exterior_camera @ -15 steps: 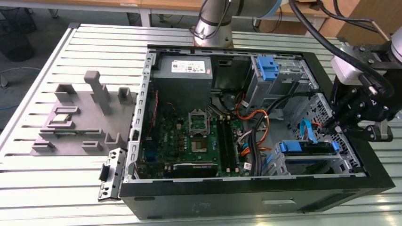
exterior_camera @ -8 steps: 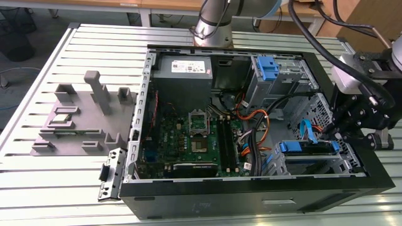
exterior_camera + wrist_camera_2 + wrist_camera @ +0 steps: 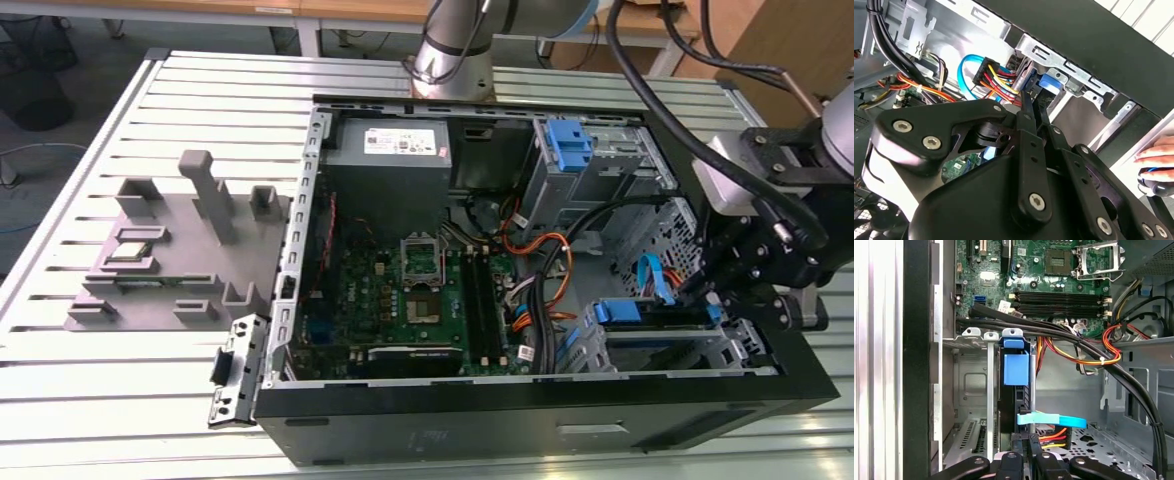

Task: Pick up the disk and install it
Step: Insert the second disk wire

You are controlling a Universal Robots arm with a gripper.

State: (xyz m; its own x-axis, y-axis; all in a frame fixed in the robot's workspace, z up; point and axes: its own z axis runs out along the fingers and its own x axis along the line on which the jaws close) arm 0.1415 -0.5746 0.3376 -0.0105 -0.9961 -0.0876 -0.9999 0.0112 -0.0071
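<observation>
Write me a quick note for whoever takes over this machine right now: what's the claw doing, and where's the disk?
Claw: closed on the disk, inside the open computer case.
Disk: standing on edge in the metal drive cage, next to the motherboard.
Done: disk picked up and brought into the cage.
Left: can't tell if it is fully seated; claw not yet released.

Disk (image 3: 1015, 367) seen edge-on in the first wrist view, label face hidden, far end covered by the gripper (image 3: 1026, 460). Gripper linkage cut off by the frame edge in both wrist views, fingertips at the disk. Hand (image 3: 1156, 157) cropped at the second wrist view's border. Gripper (image 3: 721, 290) partly masked by hoses in the exterior view.
</observation>
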